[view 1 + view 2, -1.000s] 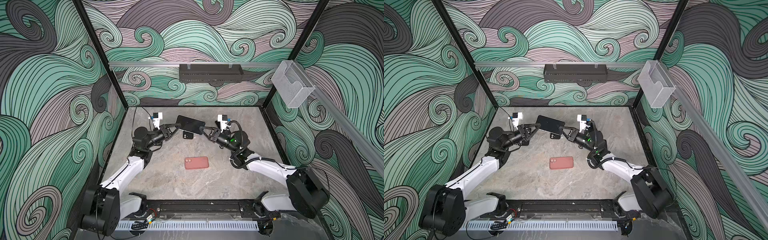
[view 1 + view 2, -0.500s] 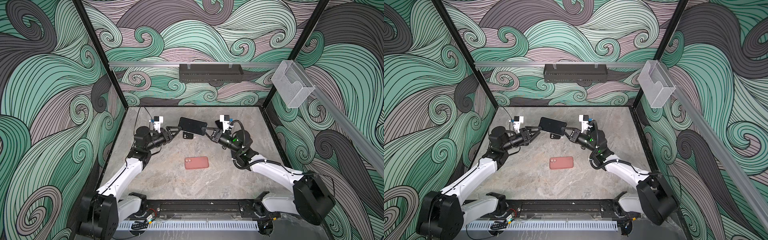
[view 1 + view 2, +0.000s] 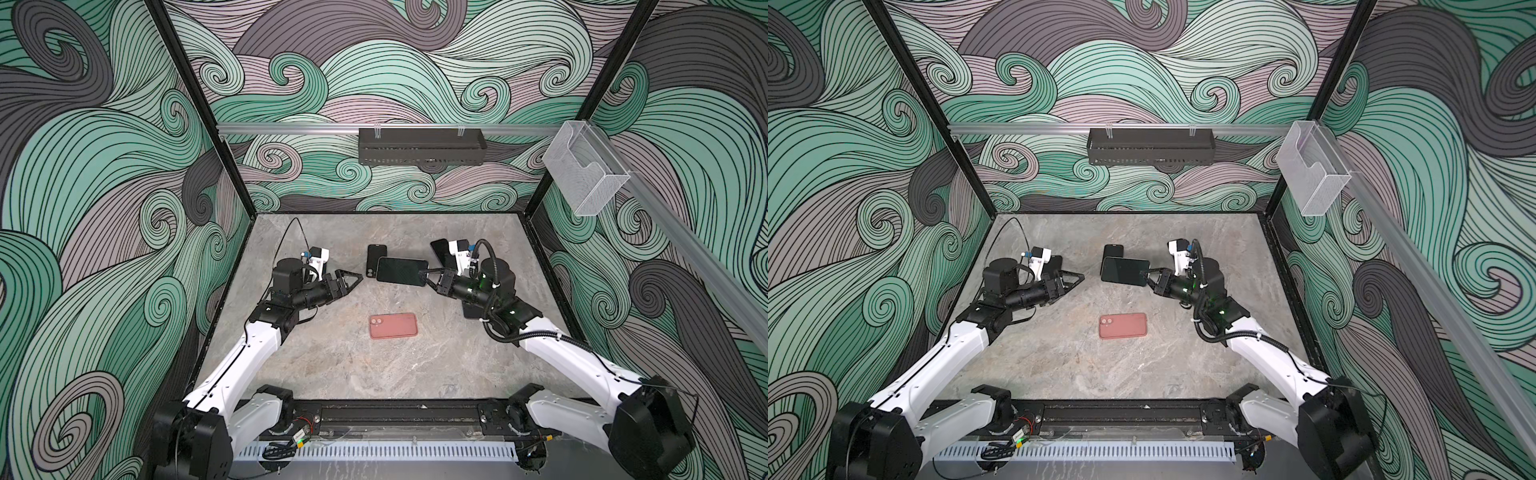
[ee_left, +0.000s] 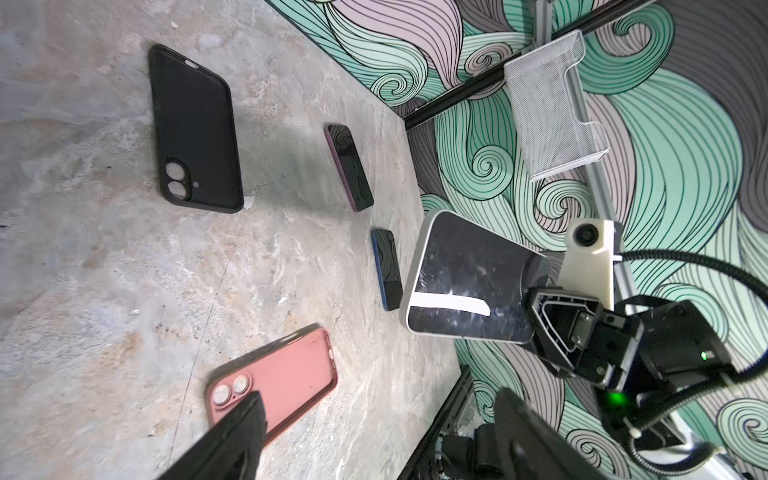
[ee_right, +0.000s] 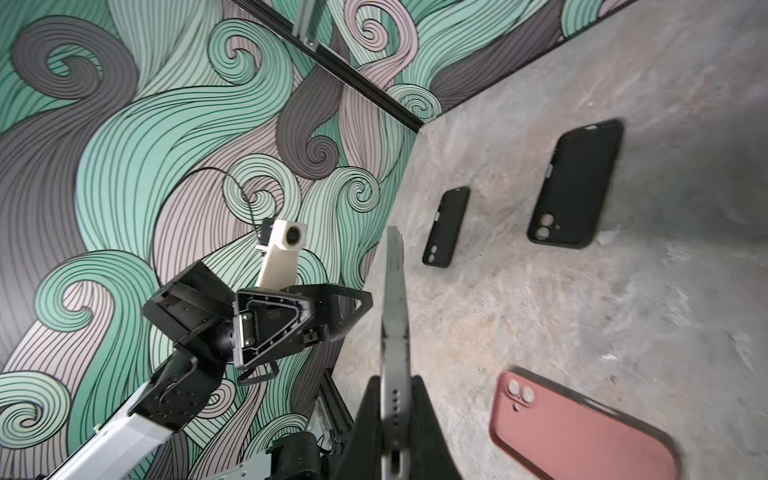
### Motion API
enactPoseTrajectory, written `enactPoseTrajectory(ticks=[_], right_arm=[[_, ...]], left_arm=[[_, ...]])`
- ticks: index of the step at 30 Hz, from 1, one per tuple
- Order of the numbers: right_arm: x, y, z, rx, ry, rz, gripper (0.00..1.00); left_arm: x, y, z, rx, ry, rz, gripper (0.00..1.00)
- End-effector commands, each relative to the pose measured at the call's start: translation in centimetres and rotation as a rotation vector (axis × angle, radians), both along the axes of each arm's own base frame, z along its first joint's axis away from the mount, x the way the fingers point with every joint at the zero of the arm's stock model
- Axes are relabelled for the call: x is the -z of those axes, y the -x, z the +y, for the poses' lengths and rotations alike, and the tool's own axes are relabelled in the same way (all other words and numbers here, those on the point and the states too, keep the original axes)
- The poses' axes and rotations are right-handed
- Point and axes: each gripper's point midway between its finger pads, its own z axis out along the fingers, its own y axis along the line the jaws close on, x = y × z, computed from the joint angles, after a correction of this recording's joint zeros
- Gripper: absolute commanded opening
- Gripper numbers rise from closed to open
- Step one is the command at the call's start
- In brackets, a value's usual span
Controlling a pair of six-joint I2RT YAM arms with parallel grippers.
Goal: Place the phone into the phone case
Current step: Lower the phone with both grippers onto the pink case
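The left gripper (image 3: pixel 353 281) has let go: its jaws, clamped on the phone 1 second ago, now stand wide open and empty, a clear gap away from the phone's near end. The left wrist view shows the 2 fingers (image 4: pixel 237 436) spread far apart. The left arm has also moved lower.

The right gripper (image 3: pixel 428 276) is unchanged, with its jaws closed on 1 short end of the phone (image 3: pixel 401 271). It now carries the phone alone, in the air above the back half of the table (image 3: pixel 332 374).

The phone lies nearly flat, with a dark broad face up. Its long axis runs across the table from side to side, and its free short end points at the left gripper. The left wrist view shows a pale rim and a white strip of reflected light on the glossy face. The right wrist view shows it edge-on between the fingers.

On the table, the pink phone case (image 3: pixel 394 326) lies flat near the middle, in front of the held phone and well apart from it, with its camera cutouts toward the left arm. A black case (image 3: pixel 376 259) lies just behind the phone's free end. A second black case (image 5: pixel 446 226) sits near the left gripper. 2 more phones, 1 purple-edged (image 4: pixel 349 166) and 1 blue-edged (image 4: pixel 386 270), lie on the right arm's side.
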Motion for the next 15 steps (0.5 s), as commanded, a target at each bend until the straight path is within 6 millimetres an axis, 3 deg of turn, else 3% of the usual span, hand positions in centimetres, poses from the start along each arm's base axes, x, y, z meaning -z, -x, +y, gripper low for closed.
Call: enactPoseTrajectory(ticks=[1,5,12,15], right_arm=[[1.1,2.0,-1.0,-0.060,0.064,0.034,0.00],[3.1,3.3,-1.7,-0.102,0.146,0.090,0.00],[6.5,4.6,-1.6,-0.173,0.212,0.208,0.00],[7.6,4.8,-1.3,-0.201,0.215,0.244,0.00]], left_arm=[[2.3,1.8,0.4,0.041,-0.088,0.057,0.88],[4.9,3.1,0.8,0.053,-0.155,0.125,0.91],[7.3,3.6,1.1,0.035,-0.246,0.163,0.93],[8.2,3.8,0.3,0.058,-0.269,0.168,0.93]])
